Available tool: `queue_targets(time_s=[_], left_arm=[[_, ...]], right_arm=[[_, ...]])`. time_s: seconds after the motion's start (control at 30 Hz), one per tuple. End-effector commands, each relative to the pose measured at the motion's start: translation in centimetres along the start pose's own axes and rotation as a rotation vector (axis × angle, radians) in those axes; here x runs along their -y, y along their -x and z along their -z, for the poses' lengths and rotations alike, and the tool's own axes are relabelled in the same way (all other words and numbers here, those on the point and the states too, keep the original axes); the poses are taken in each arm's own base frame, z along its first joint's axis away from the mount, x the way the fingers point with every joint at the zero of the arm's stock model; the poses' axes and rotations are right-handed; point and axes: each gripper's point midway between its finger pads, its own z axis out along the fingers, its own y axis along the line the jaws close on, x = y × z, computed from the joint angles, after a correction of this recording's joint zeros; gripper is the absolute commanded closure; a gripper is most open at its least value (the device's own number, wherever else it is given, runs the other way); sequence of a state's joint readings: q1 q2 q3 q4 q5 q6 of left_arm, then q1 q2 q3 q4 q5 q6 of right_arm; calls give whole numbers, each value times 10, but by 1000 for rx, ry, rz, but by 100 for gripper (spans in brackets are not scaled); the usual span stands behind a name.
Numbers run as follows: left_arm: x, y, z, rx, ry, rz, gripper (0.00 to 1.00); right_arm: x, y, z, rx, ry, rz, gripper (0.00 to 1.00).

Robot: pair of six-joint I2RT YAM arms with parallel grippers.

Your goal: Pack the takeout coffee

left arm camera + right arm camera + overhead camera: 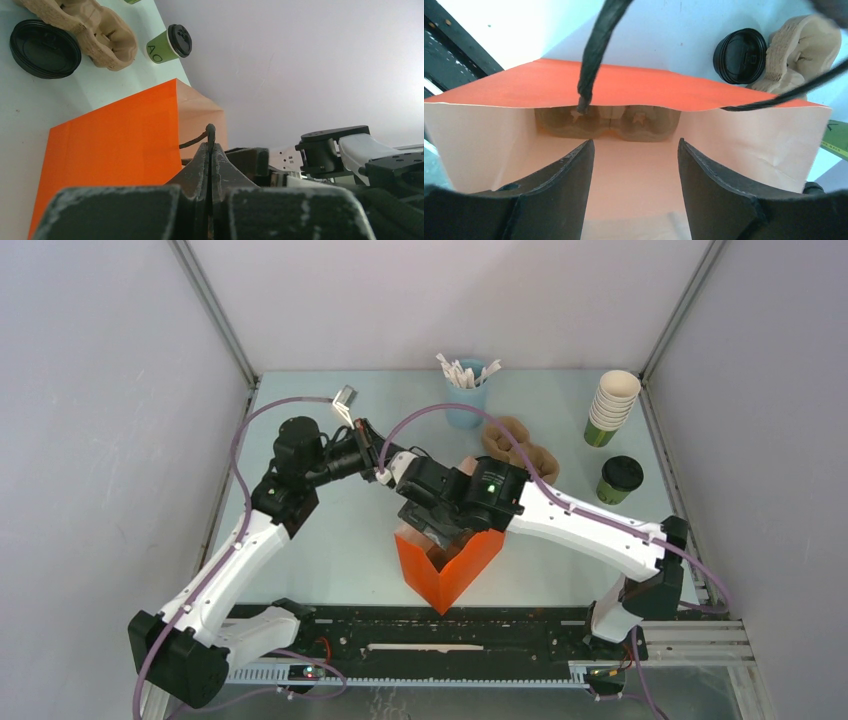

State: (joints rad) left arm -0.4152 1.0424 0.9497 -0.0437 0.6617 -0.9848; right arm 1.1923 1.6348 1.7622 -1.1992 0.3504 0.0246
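Our left gripper (210,150) is pinching the bag handle (196,142); right gripper (635,146) hangs spread over the orange bag (634,87); takeout coffee (620,480) sits well apart.

A handle cord (596,50) hangs across the open mouth of the orange bag (624,82).

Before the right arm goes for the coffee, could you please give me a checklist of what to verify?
1. Left claw shut on the handle: ok.
2. Orange bag mouth open: ok.
3. Carrier at the bag's bottom, hollows empty: ok.
4. Right claw open and empty: ok.
5. Takeout coffee upright, lid on: ok.
6. Lid fully pressed down: cannot tell.
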Motion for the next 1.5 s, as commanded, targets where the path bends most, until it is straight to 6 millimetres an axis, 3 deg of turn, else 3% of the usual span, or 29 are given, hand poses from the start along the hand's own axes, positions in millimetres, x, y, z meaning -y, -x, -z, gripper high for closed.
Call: queue_targets(time_s=[0.0,0.1,0.37,0.57,0.63,0.7,0.77,0.83,0.9,0.97,1.03,1.23,1.33,1.47], left_arm=[[7,-7,3,-19,-44,-47,100],[4,-7,2,-20,-35,-50,100],[5,-1,5,9,-6,-88,100],[-5,15,16,59,126,-125,100],[5,24,21,65,111,-139,100],[28,30,24,55,32,-131,100],[61,30,26,22,-93,-122,100],[66,33,27,32,-98,-118,100],[41,37,27,69,18,-112,100],[20,28,25,46,71,-71,100],[10,18,23,23,60,-27,100],[6,14,26,51,46,-31,100],[7,14,28,49,57,-54,100],[5,14,29,41,76,-73,100]], right_arm=[[14,29,40,185,8,-105,29],[26,35,57,249,-25,-163,29],[84,48,124,525,-121,-470,25],[130,17,159,671,-162,-684,18],[138,3,160,674,-167,-722,18],[143,-10,160,676,-172,-747,18],[144,-19,156,670,-172,-760,18],[142,-23,148,650,-149,-770,18],[138,-27,139,616,-130,-798,18],[137,-34,129,572,-126,-878,16],[131,-38,115,515,-97,-971,2],[90,-13,85,426,103,-1056,0],[72,3,88,457,185,-1089,0],[54,27,99,510,353,-1276,0]])
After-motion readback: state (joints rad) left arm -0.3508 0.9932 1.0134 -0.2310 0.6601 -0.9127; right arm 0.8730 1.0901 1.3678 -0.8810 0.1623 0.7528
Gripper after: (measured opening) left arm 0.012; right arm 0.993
